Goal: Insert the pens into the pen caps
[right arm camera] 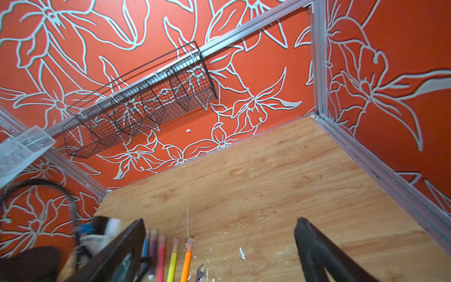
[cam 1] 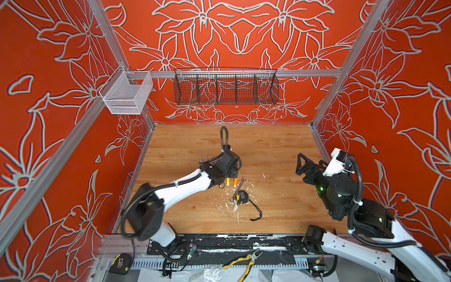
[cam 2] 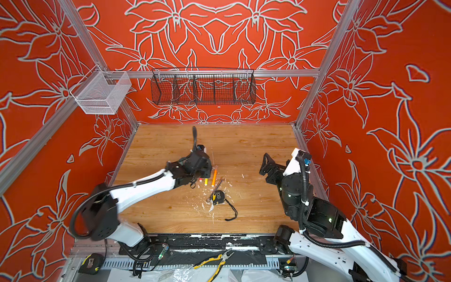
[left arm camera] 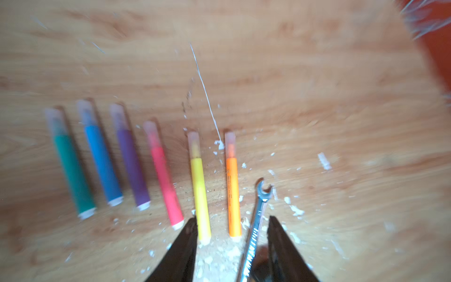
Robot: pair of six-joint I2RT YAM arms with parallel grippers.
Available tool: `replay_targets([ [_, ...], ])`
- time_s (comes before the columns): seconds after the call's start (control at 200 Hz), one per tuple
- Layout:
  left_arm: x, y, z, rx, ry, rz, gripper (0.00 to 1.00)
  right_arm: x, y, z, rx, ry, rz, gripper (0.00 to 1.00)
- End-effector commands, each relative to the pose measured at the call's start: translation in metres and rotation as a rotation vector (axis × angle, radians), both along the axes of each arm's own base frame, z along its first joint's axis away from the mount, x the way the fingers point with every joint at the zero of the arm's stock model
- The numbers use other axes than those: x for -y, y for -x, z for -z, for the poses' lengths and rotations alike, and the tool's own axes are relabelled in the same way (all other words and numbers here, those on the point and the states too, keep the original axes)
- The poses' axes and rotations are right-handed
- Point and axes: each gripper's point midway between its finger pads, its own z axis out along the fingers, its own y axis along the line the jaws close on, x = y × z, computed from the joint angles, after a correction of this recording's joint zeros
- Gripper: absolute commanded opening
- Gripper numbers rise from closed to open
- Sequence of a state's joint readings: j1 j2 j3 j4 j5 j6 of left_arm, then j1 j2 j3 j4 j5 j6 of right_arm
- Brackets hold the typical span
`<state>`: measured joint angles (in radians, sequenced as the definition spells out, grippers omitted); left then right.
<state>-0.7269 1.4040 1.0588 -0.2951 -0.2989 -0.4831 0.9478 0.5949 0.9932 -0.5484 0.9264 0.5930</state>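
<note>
Two containers hang on the far and left rails. The black wire basket (cam 1: pixel 225 89) is long and split by dividers into compartments, and the red flowered wall shows through its mesh. The white mesh basket (cam 1: pixel 127 94) in the far left corner is boxy and finely woven; I cannot make out its floor.

On the wood-grain worktop (cam 1: pixel 268 146), a little left of the middle, the pens (left arm camera: pixel 133 166) lie side by side in a row: green, blue, purple, pink, then the yellow pen (left arm camera: pixel 200 195) and the orange pen (left arm camera: pixel 233 195). They are slim plastic tubes with white near ends. The pen caps (left arm camera: pixel 230 141), clear and faintly frosted, sit over the far tips of all six.

A grey metal wrench (left arm camera: pixel 258 214) lies just right of the orange pen. Nearer is a yellow-and-black tape measure (cam 1: pixel 241 197) with a black strap, among white flecks (left arm camera: pixel 219 256).

The left end effector (left arm camera: pixel 233 219) is poised over the near ends of the yellow and orange pens, its black jaws parted and gripping nothing. The right end effector (right arm camera: pixel 220 219) is off to the right, spread wide and holding nothing.

From above, the left arm (cam 1: pixel 180 188) hides most of the row. The left wrist view is smeared, so the print on the orange pen is unreadable.
</note>
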Motion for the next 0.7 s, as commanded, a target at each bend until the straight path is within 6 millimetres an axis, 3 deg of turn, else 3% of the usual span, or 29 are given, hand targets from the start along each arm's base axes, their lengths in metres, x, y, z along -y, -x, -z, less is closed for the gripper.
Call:
replay_targets([
  [0.0, -0.050, 0.005, -0.047, 0.189, -0.045, -0.089, 0.74, 0.011, -0.008, -0.005, 0.079, 0.177, 0.120, 0.98],
  [0.07, -0.079, 0.012, -0.060, 0.281, -0.122, -0.128, 0.83, 0.002, -0.017, 0.002, 0.093, 0.262, 0.122, 0.98],
  [0.135, -0.103, 0.018, -0.061, 0.354, -0.215, -0.174, 0.88, -0.013, -0.027, 0.014, 0.085, 0.327, 0.074, 0.98],
  [0.19, -0.131, 0.020, -0.059, 0.403, -0.282, -0.280, 1.00, -0.028, -0.038, 0.027, 0.081, 0.384, 0.014, 0.98],
  [0.205, -0.141, 0.023, -0.065, 0.429, -0.273, -0.315, 0.98, -0.031, -0.042, 0.031, 0.083, 0.397, 0.003, 0.98],
  [0.265, -0.168, 0.019, -0.056, 0.434, -0.271, -0.385, 0.98, -0.036, -0.061, 0.053, 0.065, 0.453, -0.007, 0.98],
  [0.39, -0.224, 0.010, -0.017, 0.396, -0.312, -0.525, 0.99, -0.009, -0.109, 0.123, -0.131, 0.523, 0.069, 0.98],
  [0.46, -0.241, 0.010, -0.001, 0.404, -0.395, -0.565, 0.98, 0.014, -0.125, 0.156, -0.219, 0.566, 0.148, 0.98],
  [0.535, -0.255, 0.006, 0.027, 0.369, -0.473, -0.573, 0.98, 0.030, -0.135, 0.174, -0.279, 0.587, 0.182, 0.98],
  [0.641, -0.271, -0.004, 0.062, 0.286, -0.440, -0.639, 0.98, 0.045, -0.143, 0.198, -0.301, 0.611, 0.214, 0.98],
  [0.691, -0.274, -0.015, 0.069, 0.286, -0.444, -0.641, 0.99, 0.052, -0.144, 0.214, -0.318, 0.628, 0.230, 0.98],
])
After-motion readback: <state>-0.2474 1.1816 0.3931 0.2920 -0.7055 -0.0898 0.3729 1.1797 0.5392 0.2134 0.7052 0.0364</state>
